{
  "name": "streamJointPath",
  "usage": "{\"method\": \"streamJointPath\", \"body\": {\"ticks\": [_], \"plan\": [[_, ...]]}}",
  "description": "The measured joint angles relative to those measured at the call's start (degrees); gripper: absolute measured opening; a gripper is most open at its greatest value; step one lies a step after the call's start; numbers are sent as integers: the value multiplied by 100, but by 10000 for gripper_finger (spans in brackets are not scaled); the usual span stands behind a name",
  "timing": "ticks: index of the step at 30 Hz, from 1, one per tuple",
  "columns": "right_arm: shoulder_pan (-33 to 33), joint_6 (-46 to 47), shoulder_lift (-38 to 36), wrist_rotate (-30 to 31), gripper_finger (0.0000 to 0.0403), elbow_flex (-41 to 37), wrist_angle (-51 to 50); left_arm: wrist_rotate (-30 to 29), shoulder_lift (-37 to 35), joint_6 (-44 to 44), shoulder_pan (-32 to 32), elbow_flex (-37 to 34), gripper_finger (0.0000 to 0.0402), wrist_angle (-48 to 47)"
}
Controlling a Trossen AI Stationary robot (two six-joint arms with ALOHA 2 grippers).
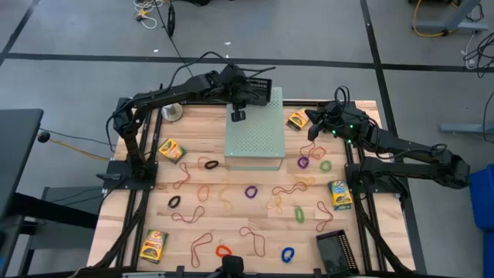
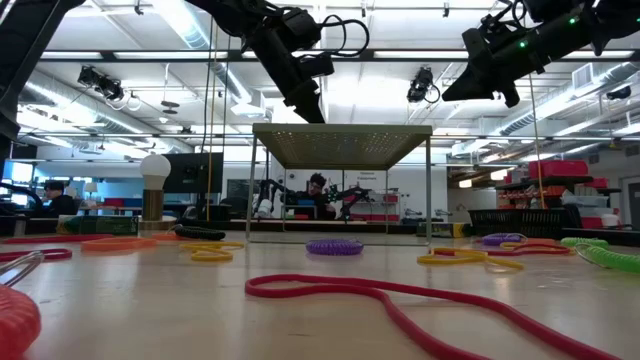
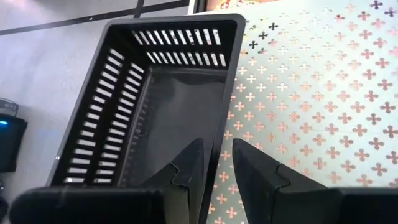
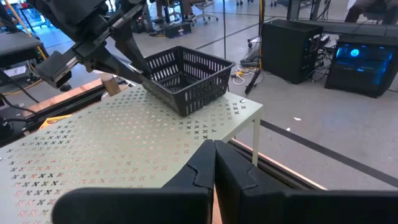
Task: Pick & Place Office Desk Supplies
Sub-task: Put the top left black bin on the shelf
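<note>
- Left end effector [image 3: 216, 163]: fingers parted, empty, straddling the black mesh tray [image 3: 163, 93] wall atop the pale-green perforated box [image 1: 253, 131].
- Right end effector [image 4: 214, 155]: closed, empty, beside that box.
- Rubber bands [image 1: 289, 188], loops and crayon boxes [image 1: 170, 149]: scattered on the counter [image 1: 231, 224].

Four palm-sized yellow-green cardboard crayon boxes lay flat on the wood, all apart from both grippers: one [image 1: 170, 149] below the left arm's reach, one [image 1: 298, 120] just beside the right gripper, one [image 1: 340, 194] near the right arm's base, one [image 1: 153, 245] at the near-left corner. Thin orange-brown rubber bands [image 1: 199, 245] and small thicker loops, purple [image 1: 251, 191], green [image 1: 299, 214], blue [image 1: 288, 253], red [image 1: 223, 251] and black [image 1: 174, 201], lay scattered, untouched.
</note>
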Motion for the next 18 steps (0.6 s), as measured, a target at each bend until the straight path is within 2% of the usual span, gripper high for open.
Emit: {"method": "streamJointPath", "body": {"ticks": [11,18], "plan": [[2,0,0,-1,7,0,0,162,0,27,2,-2,18,51],[1,0,0,-2,7,0,0,453,-2,29,2,-2,19,189]]}}
